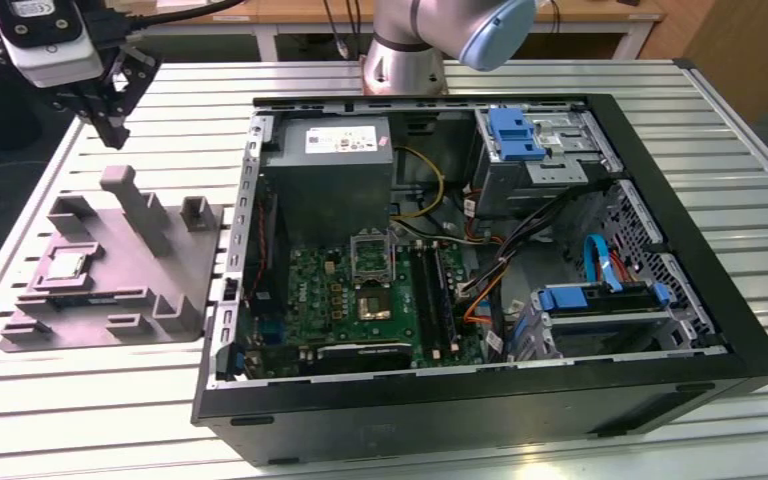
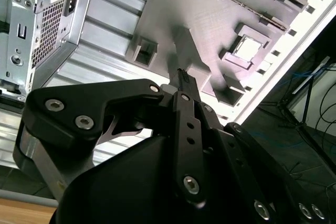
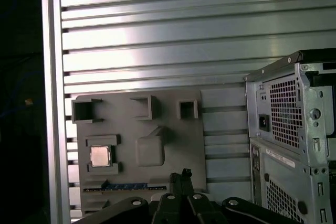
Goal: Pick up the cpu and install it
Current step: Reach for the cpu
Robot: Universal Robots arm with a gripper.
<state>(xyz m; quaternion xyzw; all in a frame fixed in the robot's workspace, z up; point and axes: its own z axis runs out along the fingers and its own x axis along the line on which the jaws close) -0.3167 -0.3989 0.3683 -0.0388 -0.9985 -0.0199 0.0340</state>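
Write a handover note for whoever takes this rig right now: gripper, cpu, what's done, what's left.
Gripper: shut, empty, raised above the far end of the grey tray, touching nothing.
Cpu: lying flat in its tray pocket, to the exterior view's left of the open computer case.
Done: nothing shows as done; the cpu is not picked up.
Left: the pick-up and the install in the case.

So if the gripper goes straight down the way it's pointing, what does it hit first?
The gripper would probably meet the grey tray near its tall post, not the cpu; depth is unclear.
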